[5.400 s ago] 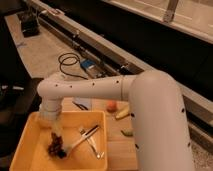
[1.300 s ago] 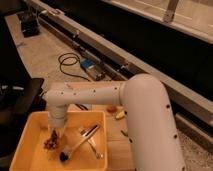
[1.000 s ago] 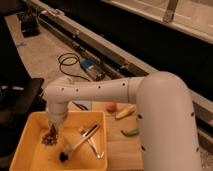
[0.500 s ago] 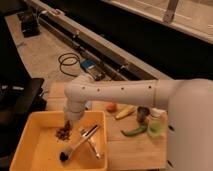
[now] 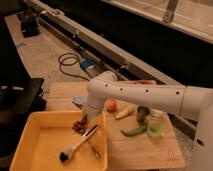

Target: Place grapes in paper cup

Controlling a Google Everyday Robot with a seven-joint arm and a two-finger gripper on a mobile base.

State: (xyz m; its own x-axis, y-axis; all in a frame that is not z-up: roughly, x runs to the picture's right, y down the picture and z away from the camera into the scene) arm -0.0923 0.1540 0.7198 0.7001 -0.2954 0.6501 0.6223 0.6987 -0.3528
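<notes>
We note the gripper [image 5: 84, 119] clamped on the grapes [image 5: 78, 126], above the yellow tray's [image 5: 35, 150] far right corner; a brush [image 5: 75, 147] lies inside the tray.

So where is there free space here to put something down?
Bare wood on the table near its front edge, below the pale green cup and right of the yellow tray. The tray's left half, left of the brush, is free too. Crowded: from the orange fruit across to that cup, and where the gripper holds the grapes over the tray.
</notes>
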